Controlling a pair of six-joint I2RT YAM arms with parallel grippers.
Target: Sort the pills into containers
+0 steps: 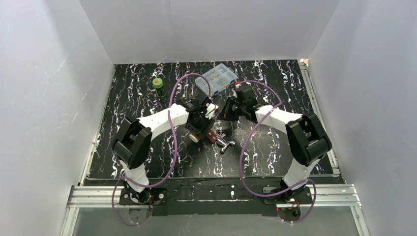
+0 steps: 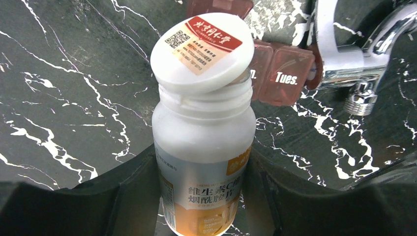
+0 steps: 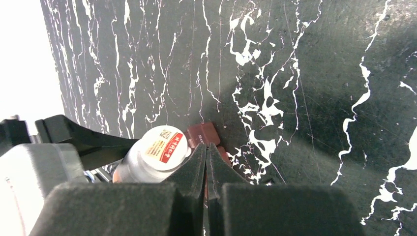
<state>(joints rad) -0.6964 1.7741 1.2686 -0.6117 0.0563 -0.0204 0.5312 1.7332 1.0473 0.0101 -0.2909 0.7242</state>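
Observation:
My left gripper (image 2: 204,199) is shut on a white pill bottle (image 2: 204,142) with an orange label and holds it by the body. Its white cap (image 2: 201,51) sits askew on the neck, with the threads showing below it. Just beyond the bottle the dark red-brown pill case (image 2: 282,73) lies flat on the table, with "Tues." showing on one lid. My right gripper (image 3: 206,147) is shut with nothing between its jaws. Its tips are over bare table, behind and to the right of the case (image 3: 202,133). From above, the grippers (image 1: 199,123) (image 1: 228,109) are apart, with only the left by the case (image 1: 212,136).
A shiny silver metal piece (image 2: 344,54) lies right of the case, also seen from above (image 1: 225,145). A clear compartment box (image 1: 216,77) stands at the back centre. A small green jar (image 1: 158,86) stands at the back left. White walls enclose the dark marbled table (image 1: 275,147).

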